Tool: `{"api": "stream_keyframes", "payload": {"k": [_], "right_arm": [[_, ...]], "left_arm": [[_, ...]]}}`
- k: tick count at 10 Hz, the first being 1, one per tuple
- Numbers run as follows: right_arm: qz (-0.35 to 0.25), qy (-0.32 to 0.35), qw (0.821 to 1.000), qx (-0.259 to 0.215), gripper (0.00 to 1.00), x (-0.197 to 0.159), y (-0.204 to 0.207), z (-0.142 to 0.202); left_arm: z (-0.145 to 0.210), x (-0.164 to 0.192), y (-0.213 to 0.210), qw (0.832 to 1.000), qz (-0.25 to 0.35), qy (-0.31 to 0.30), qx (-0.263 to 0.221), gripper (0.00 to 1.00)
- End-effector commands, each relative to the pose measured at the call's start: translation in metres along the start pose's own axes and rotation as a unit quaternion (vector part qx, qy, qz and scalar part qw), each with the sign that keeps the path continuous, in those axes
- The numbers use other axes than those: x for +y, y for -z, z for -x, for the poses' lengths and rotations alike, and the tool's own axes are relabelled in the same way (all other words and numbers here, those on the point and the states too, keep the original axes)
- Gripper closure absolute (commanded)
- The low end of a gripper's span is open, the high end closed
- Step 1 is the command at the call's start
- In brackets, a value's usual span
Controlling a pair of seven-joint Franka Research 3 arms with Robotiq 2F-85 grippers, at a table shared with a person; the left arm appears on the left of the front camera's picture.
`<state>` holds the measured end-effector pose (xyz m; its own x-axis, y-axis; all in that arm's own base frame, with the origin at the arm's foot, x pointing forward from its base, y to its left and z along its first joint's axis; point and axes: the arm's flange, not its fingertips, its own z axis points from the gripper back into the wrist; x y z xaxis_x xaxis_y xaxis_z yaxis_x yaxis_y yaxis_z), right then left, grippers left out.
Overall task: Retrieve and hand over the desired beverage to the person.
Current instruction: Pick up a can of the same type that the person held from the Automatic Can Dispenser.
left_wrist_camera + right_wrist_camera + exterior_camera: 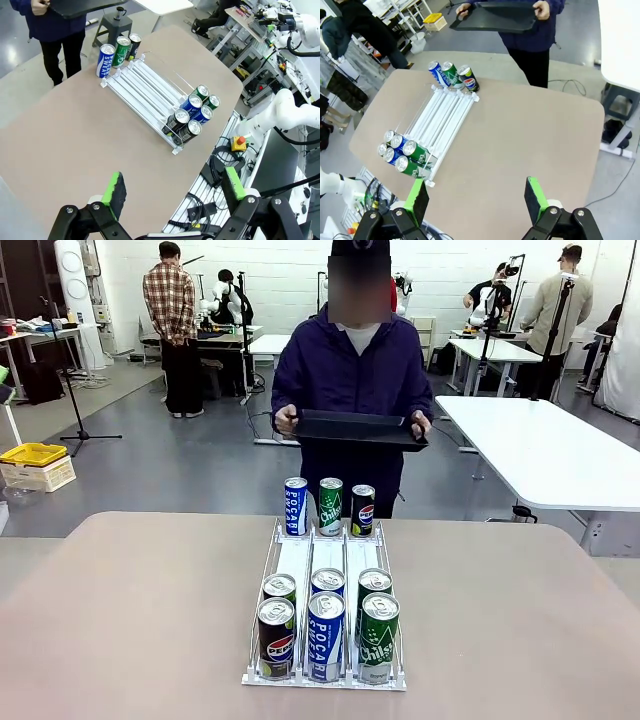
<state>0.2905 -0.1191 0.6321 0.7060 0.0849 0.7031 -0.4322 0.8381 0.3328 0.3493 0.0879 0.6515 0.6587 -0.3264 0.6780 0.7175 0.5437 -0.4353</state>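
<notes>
Person: the person (350, 370), in a dark hooded jacket, stands beyond the far end of the rack (296, 562), past the far edge of the tabletop (120, 610), facing it.
Person's hands: both hands (287, 420) grip a black tray (360, 428), one at each short end. It is held level, higher than the rack's far end and beyond it.
Far row of beverages: three upright cans stand side by side at the rack's far end, one per lane: a blue Pocari Sweat can (296, 506), a green Chilsung can (331, 506) and a dark Pepsi can (363, 510).
Near beverages: six upright cans crowd the rack's near end, two deep in each lane. In front are the front Pepsi can (276, 637), the front Pocari can (325, 635) and the front Chilsung can (379, 637), each with a second can close behind.
Rack: white, three lanes, lying lengthwise mid-tabletop, its middle stretch bare.
Left pincer: the left pincer (173, 182) has its jaws spread wide and the green pads well apart. It grips and touches nothing, and hangs high over the tabletop's robot-side edge, well apart from the rack's near end.
Right pincer: the right pincer (476, 192) is likewise wide open and holds nothing. It is high over the tabletop, well apart from the rack.
</notes>
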Motion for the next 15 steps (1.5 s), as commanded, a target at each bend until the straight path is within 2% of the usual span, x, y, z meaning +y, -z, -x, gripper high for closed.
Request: {"api": "stream_keyframes", "payload": {"k": [1,15], "right_arm": [[-0.011,-0.005,1.000,-0.003,0.00,-0.0004,0.0008,-0.0010],[-0.011,-0.005,1.000,-0.003,0.00,-0.0004,0.0008,-0.0010]], "left_arm": [[-0.0017,0.0009,-0.0022,1.000,0.009,0.012,-0.005,0.00],[-0.0017,0.0009,-0.0022,1.000,0.009,0.012,-0.005,0.00]]}}
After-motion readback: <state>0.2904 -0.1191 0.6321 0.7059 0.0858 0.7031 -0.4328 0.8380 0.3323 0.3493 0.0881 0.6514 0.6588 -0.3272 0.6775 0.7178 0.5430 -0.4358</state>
